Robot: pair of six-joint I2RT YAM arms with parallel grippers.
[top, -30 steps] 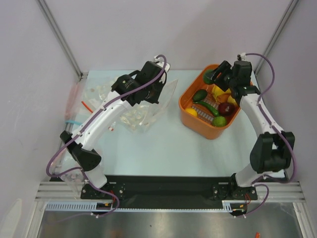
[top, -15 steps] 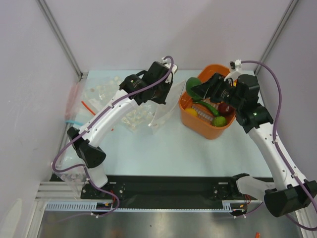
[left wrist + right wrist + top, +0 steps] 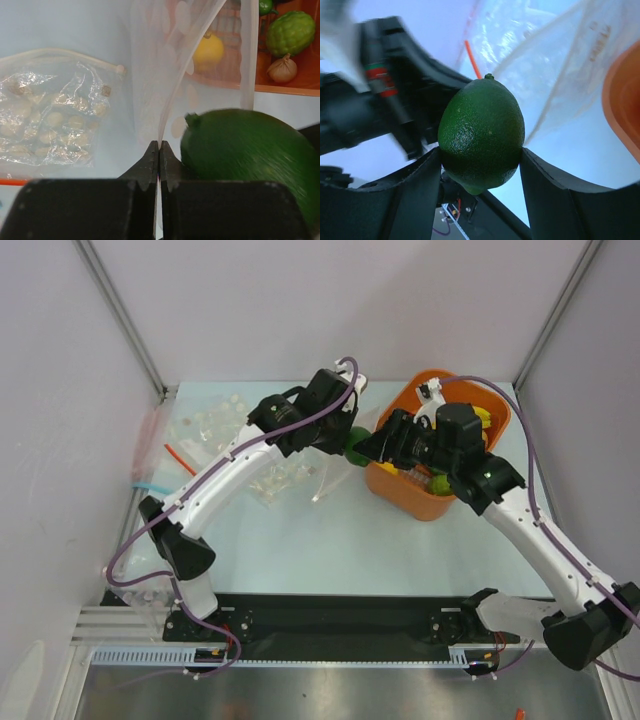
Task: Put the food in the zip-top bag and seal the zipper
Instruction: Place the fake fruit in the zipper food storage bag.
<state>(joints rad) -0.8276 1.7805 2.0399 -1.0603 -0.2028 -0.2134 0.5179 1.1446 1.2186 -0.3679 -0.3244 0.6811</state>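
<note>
Right gripper (image 3: 480, 150) is clamping a dark green fruit (image 3: 481, 125) next to the dotted zip-top bag (image 3: 172, 65).
Its fingers are spread partway and pressing both sides of the fruit. Left gripper (image 3: 158, 150) is pinching the bag's edge, tips closed tight on the thin plastic. The fruit is hovering just beside that pinched edge, off the table and just left of the orange basket (image 3: 400, 498).

Lime (image 3: 245, 160) was all motion-blurred in the left wrist view and ran off the right edge. From the top, the right arm (image 3: 520, 525) covered most of what sat in the orange basket (image 3: 410, 498).
</note>
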